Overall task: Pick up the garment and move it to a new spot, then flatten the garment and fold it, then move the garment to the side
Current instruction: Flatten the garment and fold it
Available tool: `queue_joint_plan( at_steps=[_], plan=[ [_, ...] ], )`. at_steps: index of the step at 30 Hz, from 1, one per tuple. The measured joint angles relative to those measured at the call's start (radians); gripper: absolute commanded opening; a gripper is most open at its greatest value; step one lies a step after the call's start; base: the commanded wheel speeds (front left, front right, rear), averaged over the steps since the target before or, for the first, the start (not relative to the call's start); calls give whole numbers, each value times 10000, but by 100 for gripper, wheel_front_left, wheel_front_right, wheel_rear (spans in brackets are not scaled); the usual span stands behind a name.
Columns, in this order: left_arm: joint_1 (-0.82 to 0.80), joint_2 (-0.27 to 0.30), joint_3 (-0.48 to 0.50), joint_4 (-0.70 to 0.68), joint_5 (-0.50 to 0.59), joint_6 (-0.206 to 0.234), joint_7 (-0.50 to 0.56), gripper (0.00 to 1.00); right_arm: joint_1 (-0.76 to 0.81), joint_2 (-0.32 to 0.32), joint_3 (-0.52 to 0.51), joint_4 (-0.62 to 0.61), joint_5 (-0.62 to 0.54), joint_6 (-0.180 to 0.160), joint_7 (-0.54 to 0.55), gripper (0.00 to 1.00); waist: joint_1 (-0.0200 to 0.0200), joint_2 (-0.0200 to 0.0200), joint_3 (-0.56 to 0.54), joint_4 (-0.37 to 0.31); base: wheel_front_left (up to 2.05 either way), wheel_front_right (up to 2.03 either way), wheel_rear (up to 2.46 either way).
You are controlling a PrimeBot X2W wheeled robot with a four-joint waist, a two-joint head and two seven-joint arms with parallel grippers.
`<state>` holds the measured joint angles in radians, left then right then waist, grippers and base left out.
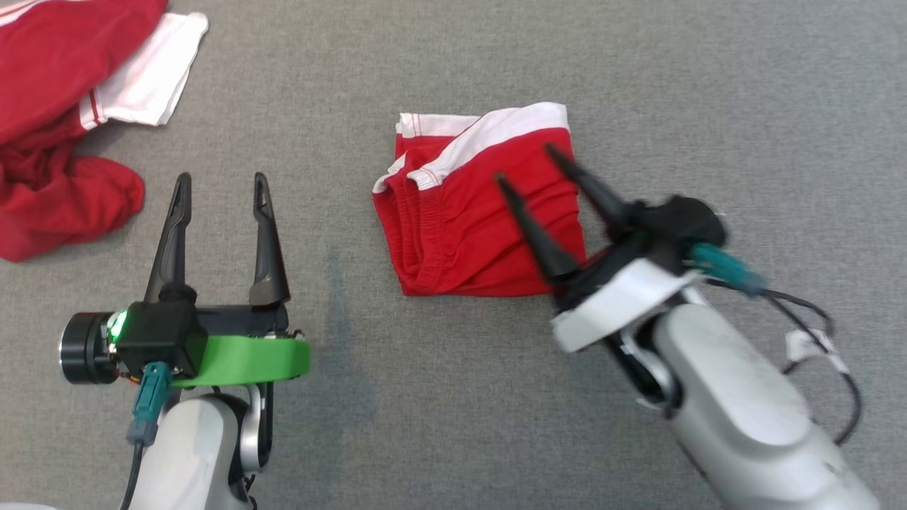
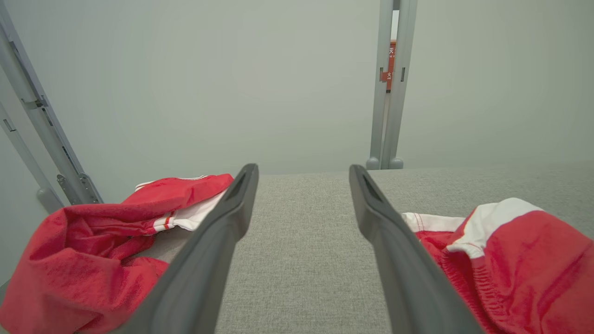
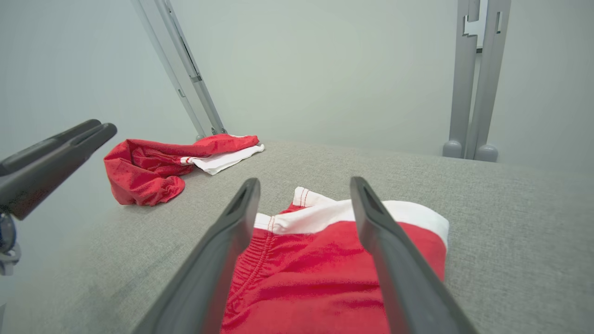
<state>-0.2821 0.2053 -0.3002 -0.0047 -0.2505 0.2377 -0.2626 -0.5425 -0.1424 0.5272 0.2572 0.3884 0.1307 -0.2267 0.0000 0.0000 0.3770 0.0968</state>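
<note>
The garment point(image 1: 475, 212) is a pair of red shorts with white trim, folded into a compact rectangle on the grey table. The right wrist view has it point(image 3: 325, 273) beneath the fingers, and it point(image 2: 524, 264) lies at the lower right of the left wrist view. My right gripper point(image 1: 526, 163) hangs over the garment's right half, open, fingers apart with no cloth between them point(image 3: 304, 185). My left gripper point(image 1: 222, 180) stands open over bare table to the garment's left, holding nothing point(image 2: 304, 169).
A second red and white garment point(image 1: 64, 113) lies crumpled at the table's far left corner point(image 3: 158, 167) point(image 2: 106, 241). Grey frame posts point(image 2: 387, 93) rise behind the table's far edge. The left gripper's fingers point(image 3: 46, 157) show at the left of the right wrist view.
</note>
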Motion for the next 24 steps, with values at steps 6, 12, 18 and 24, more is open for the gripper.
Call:
queue_joint_plan(
  at_steps=[6,12,18,24],
  plan=[
    [598,134,297,40,-79,84,0,100,1898,-430,-2782,-1563,-489,0,-58,100,0,0,-510,-302,0,0,0],
    [1243,330,389,132,-211,86,29,100,3583,-355,-4719,-2661,-957,0,464,100,0,0,-1120,-603,0,0,0],
    [1878,633,357,240,-311,4,251,100,4699,2,-5154,-3363,-1126,0,1012,100,0,0,-1811,-892,0,0,0],
    [2416,721,222,320,-456,-44,443,100,5574,209,-5170,-3722,-1198,0,1438,100,-1,0,-2564,-1085,0,0,0]
  ],
)
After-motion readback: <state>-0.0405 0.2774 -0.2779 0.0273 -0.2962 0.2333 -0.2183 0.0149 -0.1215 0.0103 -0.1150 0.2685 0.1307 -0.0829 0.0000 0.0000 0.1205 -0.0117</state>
